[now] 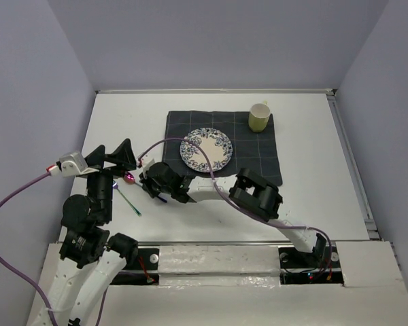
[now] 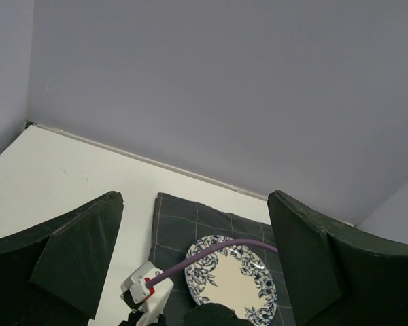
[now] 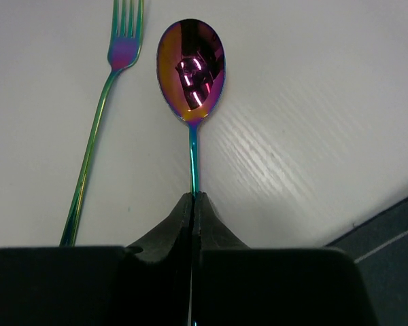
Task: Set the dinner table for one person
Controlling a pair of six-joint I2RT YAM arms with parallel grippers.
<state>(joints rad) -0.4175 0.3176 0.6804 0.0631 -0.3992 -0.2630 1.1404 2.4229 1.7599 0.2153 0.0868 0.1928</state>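
Observation:
The white dinner table [image 1: 313, 204] carries a dark navy checked mat [image 1: 258, 149] with a blue-flowered plate [image 1: 205, 150] and a yellow-green cup [image 1: 259, 117]. My right gripper [image 3: 193, 197] is shut on the handle of an iridescent spoon [image 3: 190, 64], left of the mat; its bowl [image 1: 129, 178] points left. An iridescent fork [image 3: 95, 139] lies beside the spoon on the table; it also shows in the top view [image 1: 128, 200]. My left gripper [image 1: 115, 155] is open and empty, raised above the table's left part. The plate also shows in the left wrist view [image 2: 234, 282].
A purple cable [image 1: 173, 142] arcs from the right wrist over the plate's left edge. Grey walls close the table on three sides. The right arm's elbow [image 1: 257, 195] hangs over the mat's front edge.

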